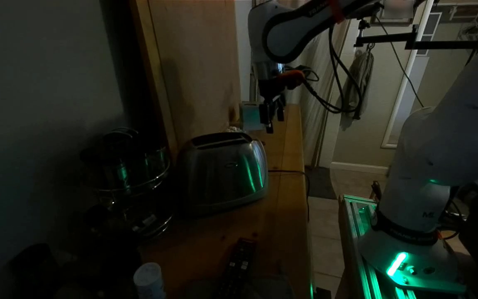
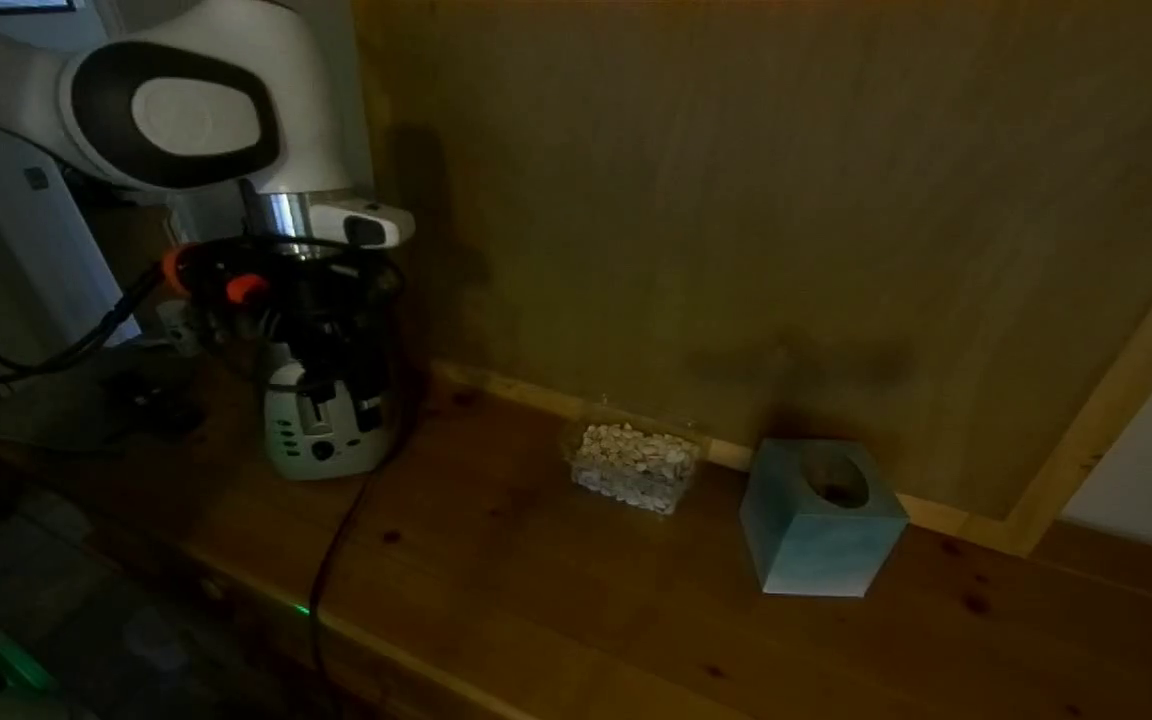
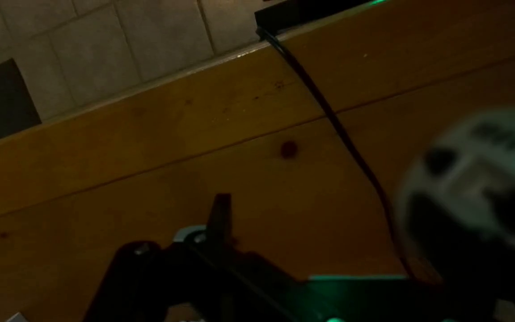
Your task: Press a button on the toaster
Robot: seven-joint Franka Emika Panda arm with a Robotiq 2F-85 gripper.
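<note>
The toaster (image 1: 222, 178) stands on the wooden counter (image 2: 556, 600), near the upright board (image 2: 786, 200), its panel (image 2: 346, 464) of buttons (image 2: 285, 436) and knob (image 2: 323, 450) facing along the counter, perhaps set so to leave the controls free to reach. The slots (image 1: 222, 143) are too dark to tell whether they hold bread. Off that end the gripper (image 1: 275, 124) hangs pointing down — its fingers (image 1: 266, 118) spread, nothing pinched between them — and in an exterior view the tips look clear of the toaster. I take this for the approach, no press made; it likely hangs there to line up a fingertip with a button, and drawing the fingers together would give a narrower poker. The cord (image 3: 343, 133) trails over the counter's edge, slack, so it will hardly steady the toaster against a push. Further along sits a clear tub (image 2: 624, 490), well filled with pale chips (image 2: 636, 448) whose kind I cannot make out. Near it is a blue box (image 2: 821, 550), for tissues by its oval hole, though none pokes out. On the toaster's other side a rack (image 1: 152, 181) carries dark jars or tins (image 1: 123, 170), contents unreadable.
</note>
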